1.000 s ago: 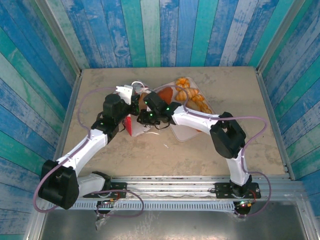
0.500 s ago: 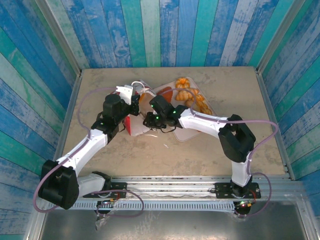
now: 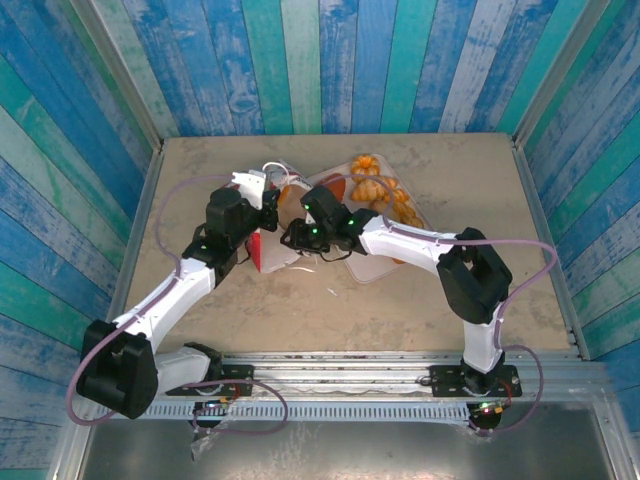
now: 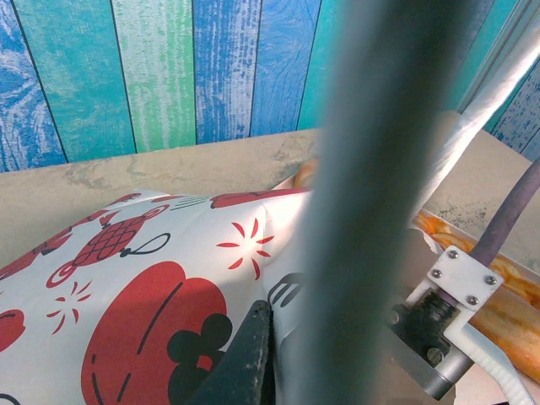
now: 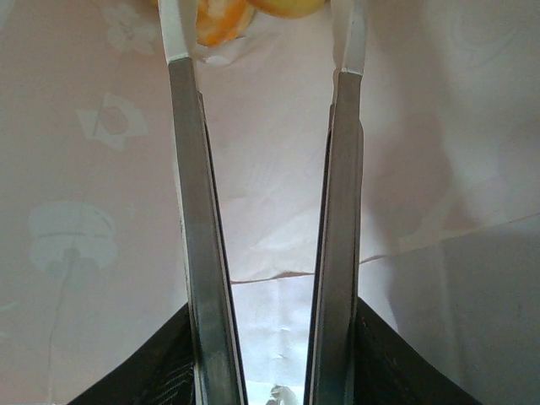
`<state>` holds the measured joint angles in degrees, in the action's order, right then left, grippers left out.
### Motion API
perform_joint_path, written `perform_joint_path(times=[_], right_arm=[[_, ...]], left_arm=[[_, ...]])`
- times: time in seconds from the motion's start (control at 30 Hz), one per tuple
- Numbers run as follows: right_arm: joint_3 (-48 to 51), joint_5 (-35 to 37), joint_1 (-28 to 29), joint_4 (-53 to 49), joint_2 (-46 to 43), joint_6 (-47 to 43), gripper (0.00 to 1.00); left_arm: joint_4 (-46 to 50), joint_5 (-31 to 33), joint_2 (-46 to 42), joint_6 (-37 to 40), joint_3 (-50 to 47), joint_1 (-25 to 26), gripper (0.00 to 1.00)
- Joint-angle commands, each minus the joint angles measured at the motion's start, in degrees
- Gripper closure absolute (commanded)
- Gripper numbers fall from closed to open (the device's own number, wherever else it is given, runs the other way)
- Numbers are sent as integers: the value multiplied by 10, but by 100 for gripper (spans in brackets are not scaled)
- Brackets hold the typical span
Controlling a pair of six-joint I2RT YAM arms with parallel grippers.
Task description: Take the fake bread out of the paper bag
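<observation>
- My right gripper point(image 5: 261, 34) is inside the bag point(image 5: 439, 169), with its fingers apart and nothing between them.
- The bread point(image 5: 221, 17) lies straight ahead, just past the fingertips and a little toward the left finger. I see only its orange edge.
- I cannot tell its long axis from that edge, so I judge the move to be a short push forward before closing.
- The right arm is clearly the nearer one to the bread.
- My left gripper point(image 3: 265, 205) is against the outside of the bag, near its mouth. One dark finger touches the printed paper, but I cannot tell if the fingers are clamped on it.
- More pieces lie on the tray point(image 3: 372, 266), just right of the bag.
</observation>
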<state>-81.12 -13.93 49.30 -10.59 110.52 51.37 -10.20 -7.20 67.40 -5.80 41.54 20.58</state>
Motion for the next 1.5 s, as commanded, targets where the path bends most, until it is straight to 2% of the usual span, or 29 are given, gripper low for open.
perform_joint_path(times=[0.0, 0.6, 0.83, 1.07, 1.47], right_arm=[[-26, 0, -4, 4, 10, -11, 57], [-49, -27, -18, -7, 55, -11, 57], [-46, -43, -18, 12, 57, -18, 66], [-23, -34, -17, 13, 21, -24, 76], [60, -24, -15, 17, -95, -23, 81]], left_arm=[[4, -1, -2, 2, 18, 1, 92], [4, -2, -2, 1, 16, 1, 92], [4, -1, -2, 1, 16, 1, 92], [1, 3, 1, -4, 17, 1, 92], [8, 62, -6, -17, 13, 1, 93]])
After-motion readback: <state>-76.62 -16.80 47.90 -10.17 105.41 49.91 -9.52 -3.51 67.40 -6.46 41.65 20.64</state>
